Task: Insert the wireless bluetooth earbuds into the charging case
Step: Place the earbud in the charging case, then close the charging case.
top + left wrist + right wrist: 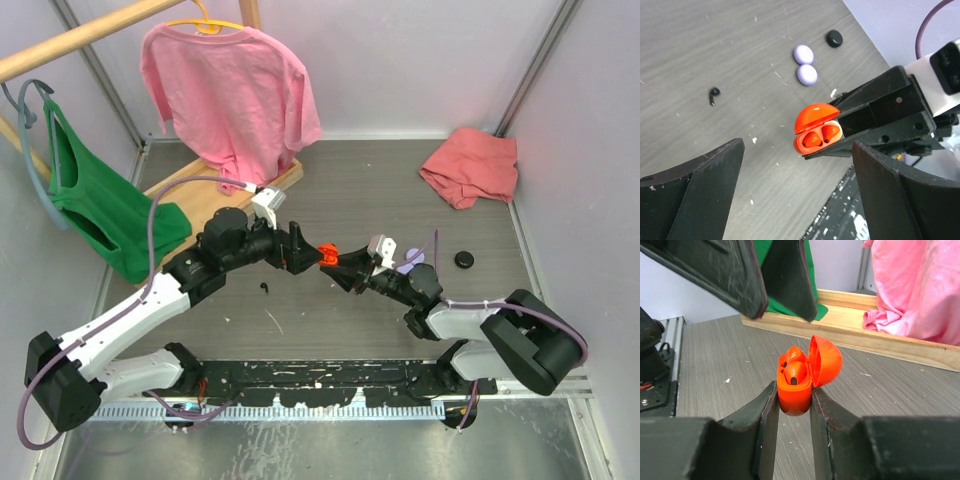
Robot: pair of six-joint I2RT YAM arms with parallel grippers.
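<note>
Here, the right pincer (794,390) is pinching the bottom half of an orange-red case (793,401) between its two black fingers. It holds the case up above the gray table (360,190). The lid (826,360) is swung open. Two orange-red earbuds (794,372) sit inside, side by side in their holes.

The left pincer (298,248) is just in front of the open case, and it is the closest thing to it. Its fingers are spread wide with nothing in them. The tips point at the case from close by and do not seem to touch it.

Down on the table, a small black earbud (714,94) lies alone, well apart from the case. Two lilac round pieces (805,64) lie touching each other, close to the right arm. A black round case (834,38) rests a little past them.

Farther back, a pink shirt (235,90) hangs on a yellow hanger over a wooden board (285,180). A green shirt (100,210) hangs at the left. A red cloth (470,165) lies crumpled in the far right corner.
</note>
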